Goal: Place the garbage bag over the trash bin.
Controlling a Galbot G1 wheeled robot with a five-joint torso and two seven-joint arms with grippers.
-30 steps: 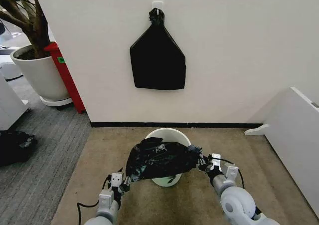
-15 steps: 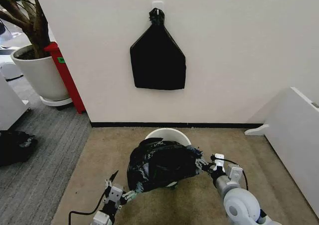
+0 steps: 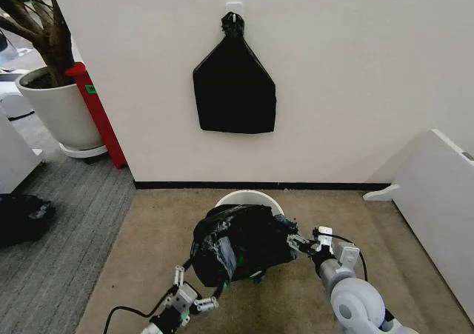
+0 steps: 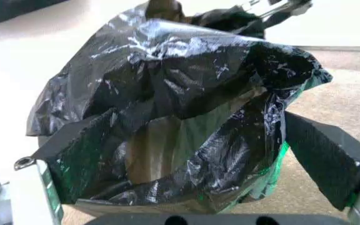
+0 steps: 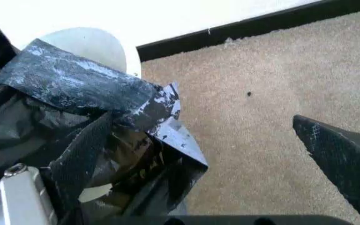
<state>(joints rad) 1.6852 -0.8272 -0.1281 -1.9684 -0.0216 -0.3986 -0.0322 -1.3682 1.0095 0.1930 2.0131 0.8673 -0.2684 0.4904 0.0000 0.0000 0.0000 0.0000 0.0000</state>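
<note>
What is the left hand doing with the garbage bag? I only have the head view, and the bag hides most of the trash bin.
Observer: In the left wrist view the left hand is open, with its fingers spread wide. The garbage bag fills the space between them, and its mouth gapes.
Operator: And the right hand?
Observer: The right wrist view shows the right hand open too. The bag drapes over one finger, and the other finger is bare above the carpet.
Operator: Is the bin close to that hand?
Observer: Yes. Part of the cream trash bin shows just beyond the bag-covered finger.
</note>
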